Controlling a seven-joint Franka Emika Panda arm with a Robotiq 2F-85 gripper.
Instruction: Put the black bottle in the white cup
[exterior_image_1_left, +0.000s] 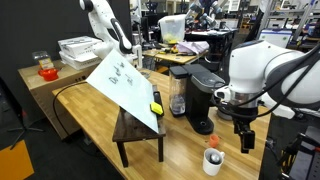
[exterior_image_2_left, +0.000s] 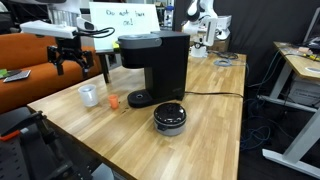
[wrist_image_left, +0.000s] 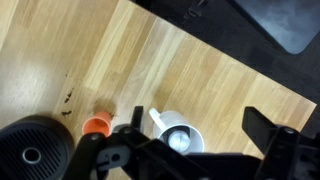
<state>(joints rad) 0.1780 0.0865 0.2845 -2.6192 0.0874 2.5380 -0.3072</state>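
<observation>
The white cup (wrist_image_left: 166, 124) stands on the wooden table, handle pointing up-left in the wrist view. Inside it sits a dark round thing with a grey top, the black bottle (wrist_image_left: 178, 141). My gripper (wrist_image_left: 198, 122) is open and empty, above the cup, one finger on each side of it. The cup also shows in both exterior views (exterior_image_1_left: 213, 162) (exterior_image_2_left: 89, 95), with the gripper (exterior_image_1_left: 245, 138) (exterior_image_2_left: 68, 64) hanging above it and apart from it.
A small orange object (wrist_image_left: 96, 127) (exterior_image_2_left: 113, 101) lies beside the cup. The black coffee machine (exterior_image_2_left: 155, 62) (exterior_image_1_left: 204, 92) and a flat round black dish (exterior_image_2_left: 170, 118) (wrist_image_left: 30, 152) stand close by. The table edge (exterior_image_2_left: 60, 125) is near the cup.
</observation>
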